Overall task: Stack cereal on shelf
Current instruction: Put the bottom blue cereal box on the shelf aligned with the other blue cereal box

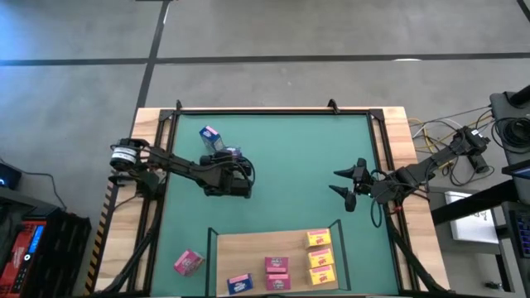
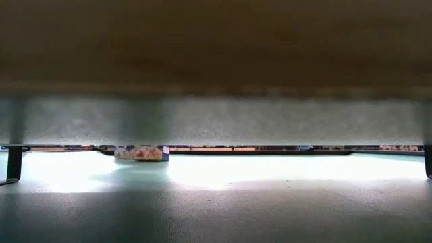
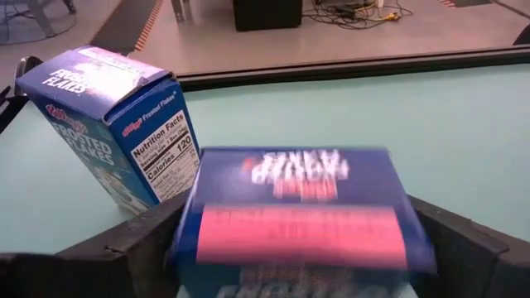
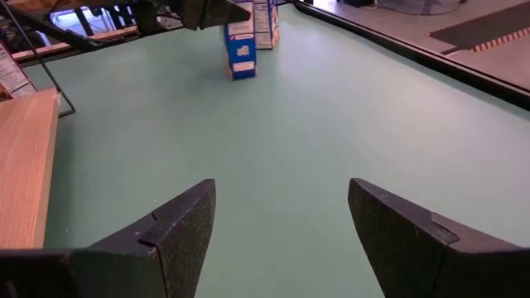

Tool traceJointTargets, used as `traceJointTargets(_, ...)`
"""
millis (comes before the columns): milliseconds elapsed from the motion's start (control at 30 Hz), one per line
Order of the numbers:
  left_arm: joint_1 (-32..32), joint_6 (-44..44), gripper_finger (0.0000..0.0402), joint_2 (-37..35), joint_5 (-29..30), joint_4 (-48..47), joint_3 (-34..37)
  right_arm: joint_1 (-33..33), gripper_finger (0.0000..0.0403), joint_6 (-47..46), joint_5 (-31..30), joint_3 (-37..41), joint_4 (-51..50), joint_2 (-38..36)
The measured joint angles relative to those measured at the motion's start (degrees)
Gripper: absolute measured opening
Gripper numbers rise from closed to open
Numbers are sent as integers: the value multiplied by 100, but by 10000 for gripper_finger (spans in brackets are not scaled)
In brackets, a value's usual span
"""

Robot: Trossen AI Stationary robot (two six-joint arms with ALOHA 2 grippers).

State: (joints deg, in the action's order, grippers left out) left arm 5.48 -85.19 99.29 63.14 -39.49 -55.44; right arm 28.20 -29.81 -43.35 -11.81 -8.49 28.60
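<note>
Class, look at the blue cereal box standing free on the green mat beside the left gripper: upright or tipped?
Upright. In the left wrist view the free blue box stands upright, its edges slanted only by the camera's angle.

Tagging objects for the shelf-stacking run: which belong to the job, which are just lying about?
Job: blue cereal box between left gripper fingers; second blue box; pink box off-shelf; shelf holding yellow boxes.
Lying about: green mat; cables; idle right gripper.

both arms are matte black jointed tubes, the left arm point(image 1: 170, 163) has a white-labelled silver joint near its base, chunky wedge-shaped fingers point(image 4: 166, 236) up front
</note>
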Motion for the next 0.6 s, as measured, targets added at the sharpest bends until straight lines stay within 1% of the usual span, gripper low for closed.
traceJointTargets(233, 77, -113, 395, 0, 3, -1, -3, -1, 265, 1, 0, 0, 0, -2)
traceJointTargets(333, 139, -136, 396, 0, 33, -47, -77, 1, 265, -1, 0, 0, 0, 0)
traceJointTargets(433, 166, -164, 397, 0, 11, -297, -265, 1, 265, 1, 0, 0, 0, 0)
traceJointTargets(600, 123, -915, 399, 0, -732, -1552, -871, 0, 265, 0, 0, 0, 0, -2)
